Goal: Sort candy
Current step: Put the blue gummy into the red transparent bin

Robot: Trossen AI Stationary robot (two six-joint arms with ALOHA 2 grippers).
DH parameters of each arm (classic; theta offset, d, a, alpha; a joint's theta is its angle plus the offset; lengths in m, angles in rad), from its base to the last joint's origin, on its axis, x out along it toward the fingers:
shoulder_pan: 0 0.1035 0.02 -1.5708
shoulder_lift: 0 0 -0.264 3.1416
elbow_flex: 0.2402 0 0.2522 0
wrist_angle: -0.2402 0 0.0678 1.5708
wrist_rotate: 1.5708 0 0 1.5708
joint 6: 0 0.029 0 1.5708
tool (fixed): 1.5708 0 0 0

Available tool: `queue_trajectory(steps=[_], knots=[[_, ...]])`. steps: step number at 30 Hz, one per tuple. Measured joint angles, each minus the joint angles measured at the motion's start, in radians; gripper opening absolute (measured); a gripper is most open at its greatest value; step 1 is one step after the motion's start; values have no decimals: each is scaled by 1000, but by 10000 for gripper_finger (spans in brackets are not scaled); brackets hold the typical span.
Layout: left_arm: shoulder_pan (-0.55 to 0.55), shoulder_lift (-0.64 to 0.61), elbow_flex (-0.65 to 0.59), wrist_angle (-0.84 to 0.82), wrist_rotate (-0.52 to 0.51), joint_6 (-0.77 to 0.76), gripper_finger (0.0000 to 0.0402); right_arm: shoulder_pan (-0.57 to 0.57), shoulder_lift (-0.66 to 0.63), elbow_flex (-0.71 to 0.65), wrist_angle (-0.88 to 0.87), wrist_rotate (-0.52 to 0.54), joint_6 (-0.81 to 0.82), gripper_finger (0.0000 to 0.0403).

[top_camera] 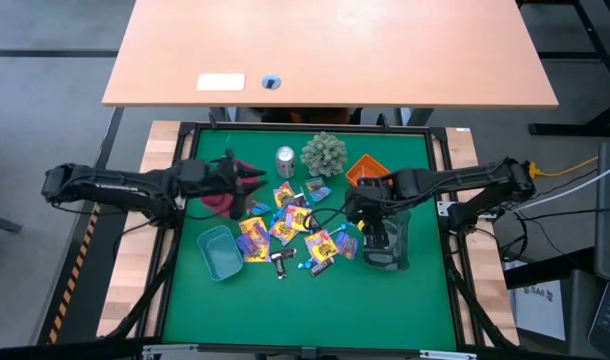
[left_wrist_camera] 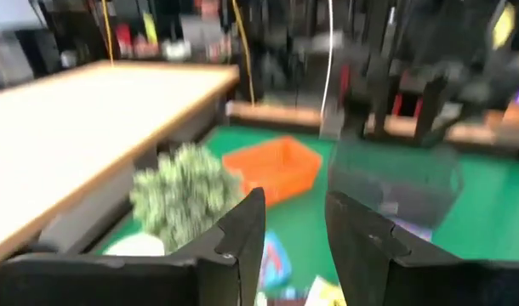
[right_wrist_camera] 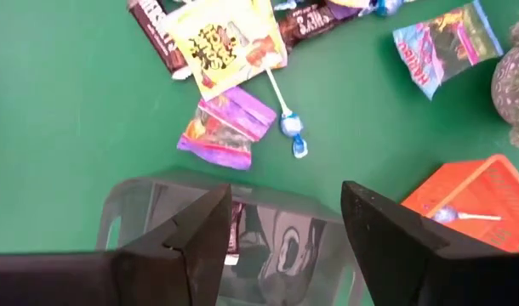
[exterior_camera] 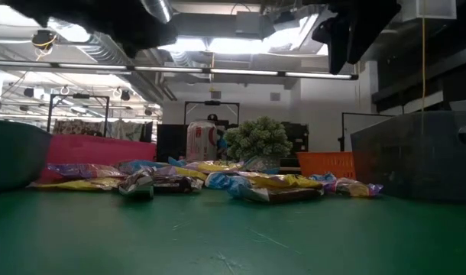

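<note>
The right gripper (right_wrist_camera: 281, 225) fills the near edge of its wrist view, fingers spread and empty, hanging over the grey bin (right_wrist_camera: 157, 204). A dark bar seems to lie inside the bin already. Just beyond the fingers lie a purple packet (right_wrist_camera: 224, 127) and a blue lollipop (right_wrist_camera: 290, 124); past those, a yellow packet (right_wrist_camera: 225, 38) and brown bars (right_wrist_camera: 153, 25). To one side is the orange tray (right_wrist_camera: 472, 200), with a lollipop in it.

The candy (top_camera: 290, 232) is probably very light, with crinkly, slick film wrappers that give under pressure. Flat packets look hard to lift from the mat, so a pinch across a raised edge or corner seems the best hold. The bars are stiffer and could be taken across the narrow width; the lollipop by its wrapped head rather than the thin stick. Pieces overlap in the pile, so a neighbour may come up too.

The left gripper (left_wrist_camera: 293, 246) is held above the table on the pile's far side from the right one, fingers apart with nothing between them, facing the plant (left_wrist_camera: 181, 191) and the orange tray. The teal tray (top_camera: 218, 250) sits beside the pile.
</note>
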State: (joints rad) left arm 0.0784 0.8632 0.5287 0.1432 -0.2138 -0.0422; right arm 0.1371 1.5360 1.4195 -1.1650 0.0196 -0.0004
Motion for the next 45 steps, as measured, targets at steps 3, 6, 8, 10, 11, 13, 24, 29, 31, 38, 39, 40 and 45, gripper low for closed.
queue_trajectory(steps=[3,6,8,10,11,13,24,29,31,38,39,40,45], knots=[[0,71,43,-60,25,0,115,0,0,0,1,0,0,221],[0,126,49,-69,71,0,115,0,0,0,2,0,0,221],[0,154,49,-97,91,-5,115,0,0,0,2,0,0,221],[0,182,49,-127,97,-8,115,0,0,0,5,0,0,221],[0,193,49,-148,97,-8,115,0,0,0,8,0,0,221],[0,218,49,-176,97,-8,115,0,0,0,13,-3,0,221],[-3,384,49,-259,97,-3,115,0,0,0,13,-3,-5,221],[-3,451,49,-265,96,-2,115,0,0,0,13,-4,-5,221],[-3,473,49,-266,94,-1,115,0,0,0,14,-4,-5,221],[-3,538,49,-267,93,-1,115,0,0,0,14,-4,-5,221],[-3,546,49,-267,90,-1,115,0,0,0,14,-4,-6,221],[-3,554,49,-268,79,-1,115,0,0,0,14,-4,-6,221],[-3,586,48,-290,16,-2,115,0,0,0,15,-4,-6,221]])
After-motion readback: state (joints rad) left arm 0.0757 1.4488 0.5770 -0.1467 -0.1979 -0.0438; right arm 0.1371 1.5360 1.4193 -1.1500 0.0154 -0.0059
